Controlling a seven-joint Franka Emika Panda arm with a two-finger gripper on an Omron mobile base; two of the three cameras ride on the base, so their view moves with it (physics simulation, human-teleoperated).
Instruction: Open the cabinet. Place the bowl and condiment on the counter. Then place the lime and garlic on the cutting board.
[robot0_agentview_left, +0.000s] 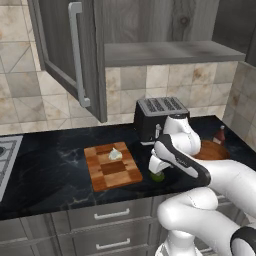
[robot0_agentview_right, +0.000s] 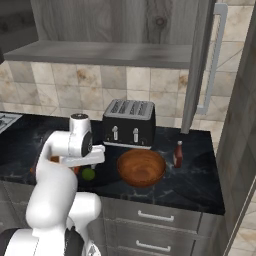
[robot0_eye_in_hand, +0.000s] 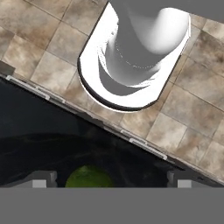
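The cabinet (robot0_agentview_left: 75, 55) stands open, its door swung out to the left and its shelf (robot0_agentview_left: 170, 52) bare. The garlic (robot0_agentview_left: 115, 154) lies on the checkered cutting board (robot0_agentview_left: 112, 167). Right of the board, near the counter's (robot0_agentview_left: 45, 175) front edge, the lime (robot0_agentview_left: 158, 176) rests on the black top. My gripper (robot0_agentview_left: 157, 170) points down over it, open. In the hand view the lime (robot0_eye_in_hand: 89, 177) lies between the two fingertips (robot0_eye_in_hand: 43, 178). The wooden bowl (robot0_agentview_right: 141, 167) and the condiment (robot0_agentview_right: 178, 154) stand on the counter to the right.
A black toaster (robot0_agentview_left: 160, 117) stands at the back against the tiled wall, behind my hand. A stove edge (robot0_agentview_left: 6, 155) shows at the far left. Grey drawers (robot0_agentview_left: 112, 215) run below the counter. The right cabinet door (robot0_agentview_right: 200, 65) hangs open over the counter's right end.
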